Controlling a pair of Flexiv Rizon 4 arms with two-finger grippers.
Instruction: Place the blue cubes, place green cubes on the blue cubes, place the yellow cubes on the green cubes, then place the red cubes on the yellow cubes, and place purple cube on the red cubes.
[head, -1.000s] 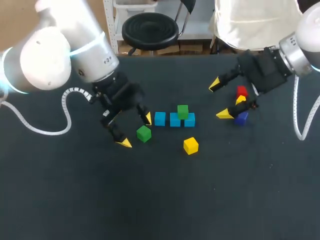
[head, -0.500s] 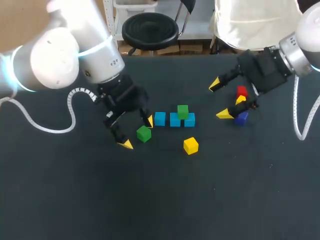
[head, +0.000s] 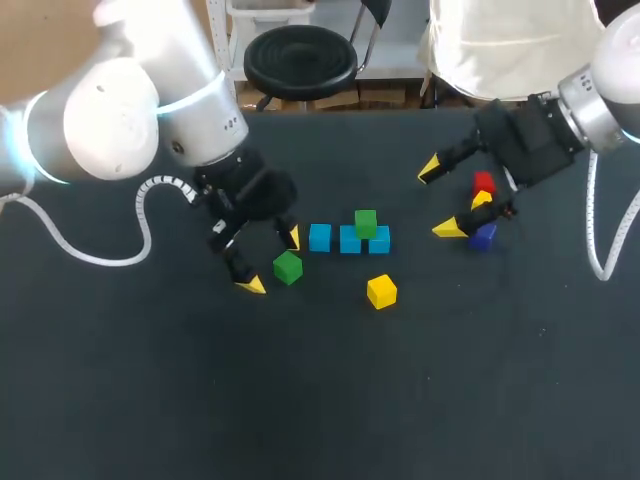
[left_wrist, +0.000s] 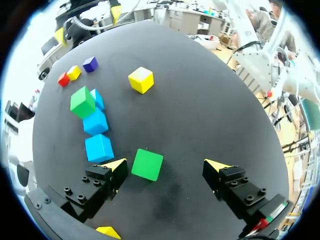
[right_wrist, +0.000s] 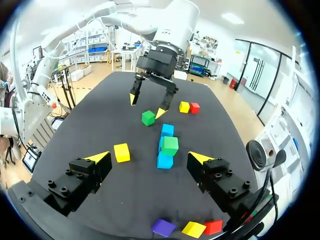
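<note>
Three blue cubes (head: 349, 240) lie in a row at the table's middle, with a green cube (head: 365, 223) on top of them. A second green cube (head: 287, 267) lies loose between the open fingers of my left gripper (head: 271, 262). In the left wrist view this green cube (left_wrist: 147, 164) is closer to one fingertip (left_wrist: 117, 164), and neither finger touches it. A yellow cube (head: 381, 291) lies in front of the row. My right gripper (head: 438, 199) hangs open beside a red cube (head: 484, 183), a yellow cube (head: 481, 200) and a purple cube (head: 483, 236).
In the right wrist view another yellow cube (right_wrist: 184, 106) and a red cube (right_wrist: 194, 107) lie beyond my left gripper (right_wrist: 147, 105); the left arm hides them in the head view. The black table (head: 320, 400) has bare room in front.
My left arm has swung slightly to the right, while its open gripper has stayed around the loose green cube. The right arm and the cubes have not moved.
</note>
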